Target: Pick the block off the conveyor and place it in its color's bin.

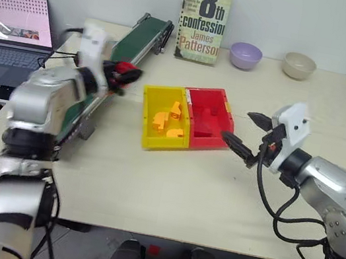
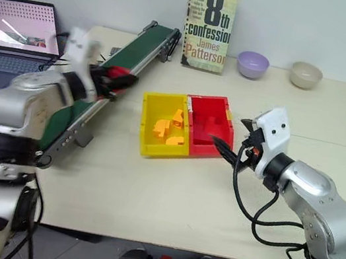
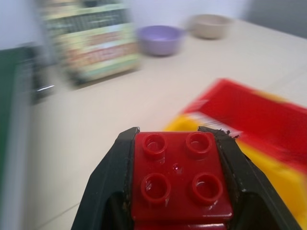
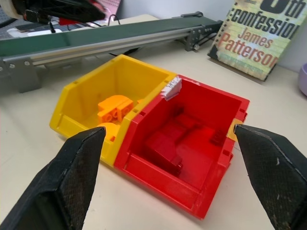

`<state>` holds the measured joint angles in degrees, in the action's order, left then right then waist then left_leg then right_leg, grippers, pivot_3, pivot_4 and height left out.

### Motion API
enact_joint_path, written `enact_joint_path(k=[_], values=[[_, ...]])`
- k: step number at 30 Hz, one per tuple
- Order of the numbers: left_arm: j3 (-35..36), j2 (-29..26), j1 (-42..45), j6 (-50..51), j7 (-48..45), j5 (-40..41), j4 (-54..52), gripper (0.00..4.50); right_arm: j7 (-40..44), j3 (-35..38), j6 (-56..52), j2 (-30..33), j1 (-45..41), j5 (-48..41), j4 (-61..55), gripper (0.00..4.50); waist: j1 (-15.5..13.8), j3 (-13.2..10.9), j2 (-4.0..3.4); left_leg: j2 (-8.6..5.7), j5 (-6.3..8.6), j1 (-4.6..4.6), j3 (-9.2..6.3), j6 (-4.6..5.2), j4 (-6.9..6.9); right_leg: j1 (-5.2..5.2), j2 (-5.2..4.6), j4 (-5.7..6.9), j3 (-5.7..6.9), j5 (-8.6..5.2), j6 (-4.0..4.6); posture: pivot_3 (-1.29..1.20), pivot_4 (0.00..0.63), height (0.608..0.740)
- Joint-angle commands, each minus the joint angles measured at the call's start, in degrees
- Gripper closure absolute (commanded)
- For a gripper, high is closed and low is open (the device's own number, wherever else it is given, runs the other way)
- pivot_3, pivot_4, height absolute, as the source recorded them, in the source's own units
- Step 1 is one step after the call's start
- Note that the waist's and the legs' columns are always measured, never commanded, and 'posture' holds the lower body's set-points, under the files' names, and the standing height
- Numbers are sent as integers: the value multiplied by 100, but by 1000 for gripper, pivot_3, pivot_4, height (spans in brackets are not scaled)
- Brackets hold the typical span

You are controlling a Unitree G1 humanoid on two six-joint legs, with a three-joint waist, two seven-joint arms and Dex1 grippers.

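left end effector [image 3: 175, 184]: clamped on red block [image 3: 177, 179]
right end effector [image 4: 168, 163]: fingers apart
next: carry over red bin [image 1: 210, 117], release low

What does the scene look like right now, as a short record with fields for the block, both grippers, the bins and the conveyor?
block: red block, clamped in left gripper above the conveyor
right gripper: open, nothing held, beside the red bin
red bin: already has red blocks inside
yellow bin: joined to the red bin, has orange-yellow blocks inside
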<state>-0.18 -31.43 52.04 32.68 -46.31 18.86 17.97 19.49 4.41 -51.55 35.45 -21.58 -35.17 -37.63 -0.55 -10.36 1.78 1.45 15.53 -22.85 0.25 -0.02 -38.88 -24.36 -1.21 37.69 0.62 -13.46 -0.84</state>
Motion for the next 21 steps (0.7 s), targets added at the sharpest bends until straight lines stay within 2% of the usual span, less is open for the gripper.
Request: enact_joint_path(k=[1,7,10,12,13,15,21], values=[[-738,667,850,-1183,-726,-544,1273,2961,-319,335,-189,-53,307,-75,-656,0,-31,0,0,0,0,-3,1,0,0,1,1,-3,0,0,0,0,150,740],[-1038,1382,1687,-2677,-986,-1196,3489,2961,-793,387,-522,-308,553,-88,-1116,0,95,-1,0,-8,2,-2,20,3,1,-5,22,-6,-5,-2,-2,0,150,740],[-1020,1623,2026,-3382,-730,-1530,4515,2961,-1056,454,-706,-430,669,-93,-1378,0,77,-1,-1,12,2,-4,-1,4,5,-8,52,0,-1,-10,-14,0,150,740],[-866,1723,2189,-3595,-660,-1555,4870,2259,-1146,544,-805,-460,725,-109,-1489,0,62,-1,-1,14,2,-6,-6,4,5,-8,58,2,3,-13,-17,0,150,740],[-808,1756,2241,-3682,-686,-1551,4974,2241,-1174,583,-842,-461,748,-111,-1528,0,62,-1,-1,13,2,-7,-7,4,5,-9,58,2,3,-14,-20,0,150,740],[-735,1792,2308,-3817,-734,-1578,5131,1750,-1208,619,-899,-464,761,-121,-1572,0,61,-1,-1,11,2,-10,-4,4,4,-8,57,-2,2,-15,-20,0,150,740],[-436,1723,2504,-3933,-668,-1608,5294,641,-1140,687,-979,-380,681,-213,-1543,0,67,-1,-1,6,2,-7,4,4,3,-8,45,-4,0,-14,-19,0,150,740]])
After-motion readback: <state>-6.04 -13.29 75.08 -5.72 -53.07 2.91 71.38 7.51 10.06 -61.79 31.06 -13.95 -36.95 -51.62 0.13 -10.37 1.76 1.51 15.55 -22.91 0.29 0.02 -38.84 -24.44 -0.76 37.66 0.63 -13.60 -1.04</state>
